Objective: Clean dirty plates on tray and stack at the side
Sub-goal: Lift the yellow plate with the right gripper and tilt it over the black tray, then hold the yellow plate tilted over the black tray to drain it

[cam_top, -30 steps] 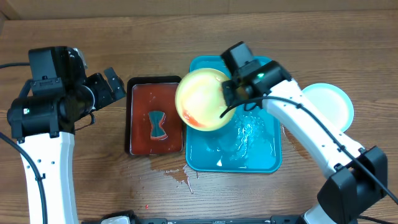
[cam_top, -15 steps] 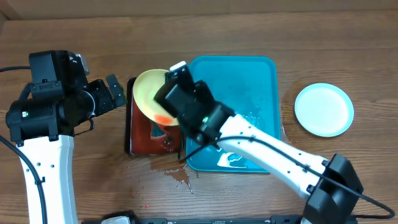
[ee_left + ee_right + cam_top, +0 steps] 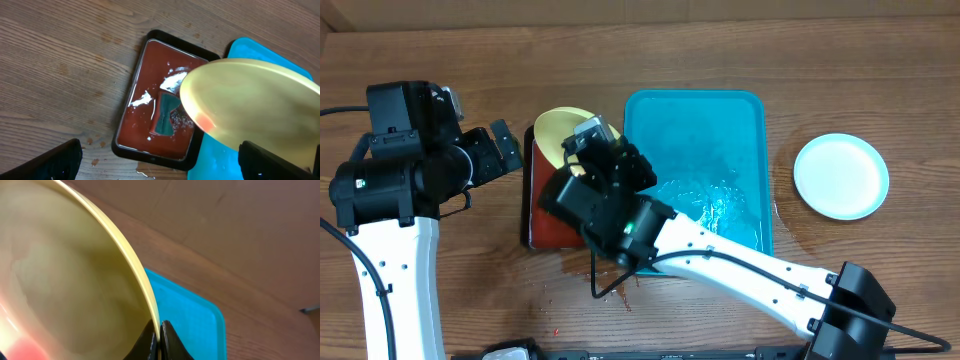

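My right gripper is shut on the rim of a pale yellow-green plate and holds it tilted over the far end of the black tray. In the right wrist view the fingers pinch the rim, and the plate shows a red smear at its low edge. The plate also shows in the left wrist view. The turquoise tray is wet and bears no plates. A light blue rimmed plate lies on the table at the right. My left gripper is open and empty, left of the black tray.
A black tray of red liquid stands left of the turquoise tray, with a teal sponge lying in it. Liquid is spilled on the wood by its near edge. My right arm lies across the turquoise tray's near part.
My right arm has swung the yellow-green plate left, from above the turquoise tray to above the black tray. The left arm has hardly moved.
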